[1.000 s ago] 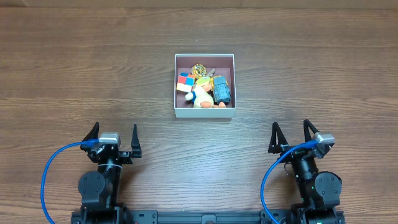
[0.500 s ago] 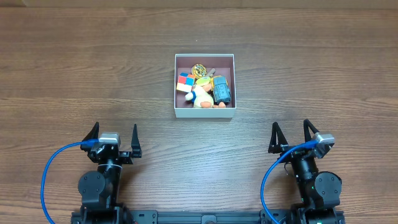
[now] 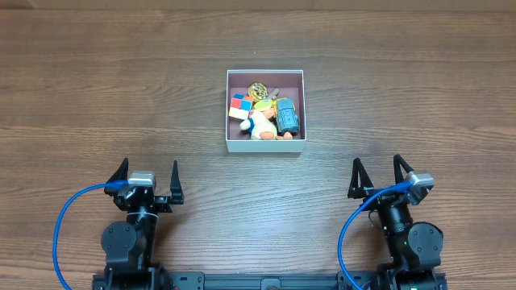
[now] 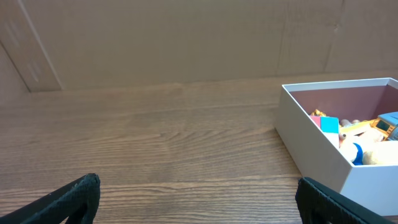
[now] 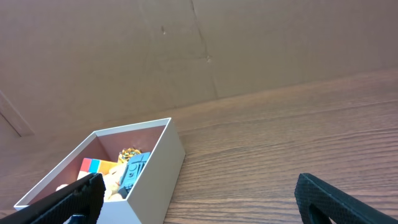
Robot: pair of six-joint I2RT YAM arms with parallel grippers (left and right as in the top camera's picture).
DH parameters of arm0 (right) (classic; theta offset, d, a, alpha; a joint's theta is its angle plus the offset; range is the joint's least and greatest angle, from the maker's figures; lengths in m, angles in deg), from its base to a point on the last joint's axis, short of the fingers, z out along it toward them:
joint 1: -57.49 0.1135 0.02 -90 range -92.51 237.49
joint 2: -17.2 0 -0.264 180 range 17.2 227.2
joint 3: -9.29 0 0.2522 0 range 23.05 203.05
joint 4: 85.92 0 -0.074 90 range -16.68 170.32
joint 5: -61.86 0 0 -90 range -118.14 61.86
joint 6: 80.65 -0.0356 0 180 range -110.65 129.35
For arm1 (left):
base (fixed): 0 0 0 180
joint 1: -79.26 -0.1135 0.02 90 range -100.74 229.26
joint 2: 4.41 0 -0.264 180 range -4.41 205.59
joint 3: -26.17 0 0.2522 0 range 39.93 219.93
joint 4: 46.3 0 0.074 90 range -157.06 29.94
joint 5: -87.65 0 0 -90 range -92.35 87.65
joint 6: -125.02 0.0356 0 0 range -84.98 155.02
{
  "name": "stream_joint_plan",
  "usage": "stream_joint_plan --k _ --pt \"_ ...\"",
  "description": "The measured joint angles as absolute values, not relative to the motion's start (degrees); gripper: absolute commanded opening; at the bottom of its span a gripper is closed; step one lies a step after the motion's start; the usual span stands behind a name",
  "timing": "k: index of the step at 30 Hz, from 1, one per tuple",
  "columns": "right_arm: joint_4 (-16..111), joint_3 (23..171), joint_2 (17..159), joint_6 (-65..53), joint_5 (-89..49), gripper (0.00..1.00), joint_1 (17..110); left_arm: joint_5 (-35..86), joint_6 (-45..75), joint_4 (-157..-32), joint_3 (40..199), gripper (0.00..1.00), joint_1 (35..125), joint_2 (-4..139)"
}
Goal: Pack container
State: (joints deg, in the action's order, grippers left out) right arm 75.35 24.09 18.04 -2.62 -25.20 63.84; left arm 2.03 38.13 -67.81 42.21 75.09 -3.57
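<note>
Around: wooden desk [image 3: 121, 80], cardboard backdrop [image 4: 186, 37] at far edge.
Container [image 3: 265, 146]: mid-desk, small toys [image 3: 260, 125] heaped inside.
Claws: left gripper [image 3: 148, 165], right gripper [image 3: 376, 161] both released, near edge.

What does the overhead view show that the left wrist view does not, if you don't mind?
Overhead only: the right gripper and all four walls of the container. Left wrist only: the cardboard backdrop behind the table. Both: the open left gripper, the table, and the multicoloured cube inside the container.
</note>
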Motion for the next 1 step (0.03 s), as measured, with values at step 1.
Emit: stream_joint_plan --k 1 --pt "75.35 24.09 18.04 -2.62 -25.20 1.00 63.84 2.03 38.13 -67.81 42.21 1.00 75.09 -3.57"
